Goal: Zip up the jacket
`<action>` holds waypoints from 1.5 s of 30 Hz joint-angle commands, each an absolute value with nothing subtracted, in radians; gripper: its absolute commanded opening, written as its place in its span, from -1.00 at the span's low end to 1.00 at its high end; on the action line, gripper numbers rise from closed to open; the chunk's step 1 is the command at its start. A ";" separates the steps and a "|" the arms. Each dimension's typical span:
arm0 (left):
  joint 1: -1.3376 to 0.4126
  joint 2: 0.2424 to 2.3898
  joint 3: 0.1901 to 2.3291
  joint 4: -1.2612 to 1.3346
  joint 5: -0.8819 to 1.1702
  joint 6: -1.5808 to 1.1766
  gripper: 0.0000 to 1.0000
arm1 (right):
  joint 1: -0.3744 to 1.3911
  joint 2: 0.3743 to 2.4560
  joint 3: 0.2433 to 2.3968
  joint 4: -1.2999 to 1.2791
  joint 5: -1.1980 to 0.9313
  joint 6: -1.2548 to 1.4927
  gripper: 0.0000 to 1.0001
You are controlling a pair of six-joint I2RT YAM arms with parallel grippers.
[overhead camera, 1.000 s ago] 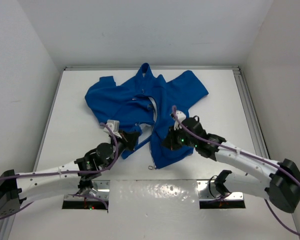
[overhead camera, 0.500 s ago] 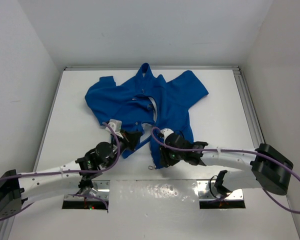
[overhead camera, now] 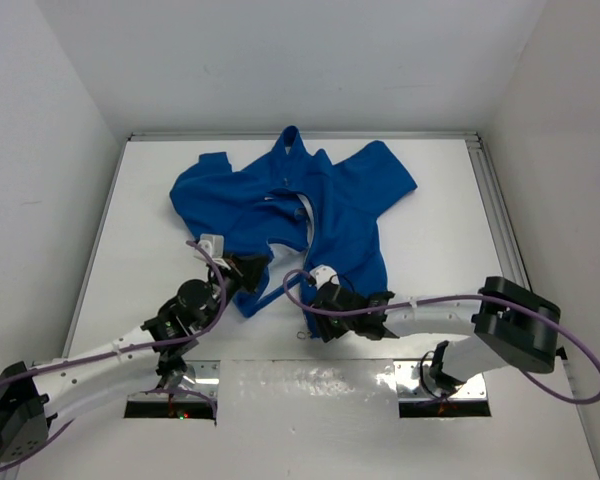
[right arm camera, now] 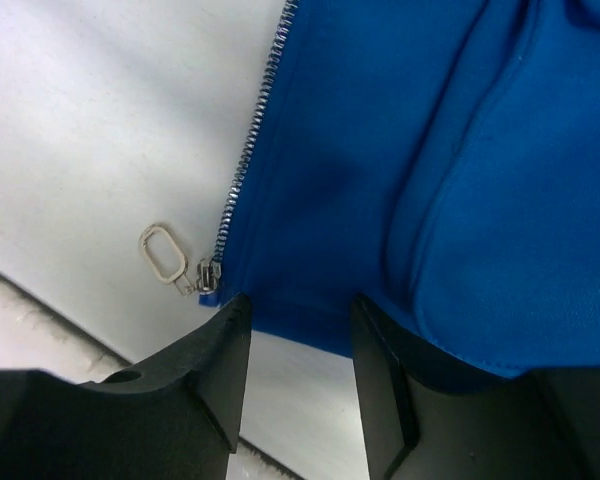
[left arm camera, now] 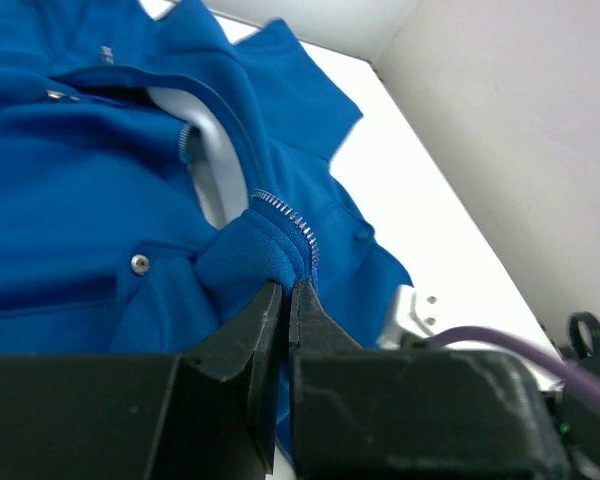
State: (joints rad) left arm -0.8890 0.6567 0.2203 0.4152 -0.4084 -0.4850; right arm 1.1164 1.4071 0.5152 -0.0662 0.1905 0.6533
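The jacket (overhead camera: pixel 270 200) lies unzipped on the surface (overhead camera: pixel 440 250), likely soft and limp; your left hand (left arm camera: pixel 286 292) pinches its zipper edge (left arm camera: pixel 290 222); your right hand (right arm camera: pixel 298 310) is spread at the near hem; take the small metal pull (right arm camera: pixel 162 250).

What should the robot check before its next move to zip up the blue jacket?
1. Left tool pinching the jacket edge beside the zipper teeth: ok.
2. Right tool open: ok.
3. Zipper pull between the right tool's fingers: not ok, it lies just outside them on the table.
4. Both zipper halves meeting at the slider: not ok, only one half is there.
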 commanded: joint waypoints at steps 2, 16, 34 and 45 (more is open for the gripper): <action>-0.881 0.657 0.218 0.466 -0.360 -0.500 -1.00 | 1.161 1.451 0.574 -0.078 0.316 0.640 -0.11; -0.877 0.672 0.230 0.430 -0.400 -0.511 -1.00 | 1.204 1.457 0.653 -0.133 0.413 0.652 -0.12; -0.874 0.684 0.229 0.442 -0.382 -0.511 -1.00 | 1.204 1.470 0.603 -0.158 0.316 0.733 -0.13; -0.873 0.683 0.225 0.448 -0.370 -0.511 -1.00 | 1.203 1.560 0.624 -0.147 0.307 0.744 -0.17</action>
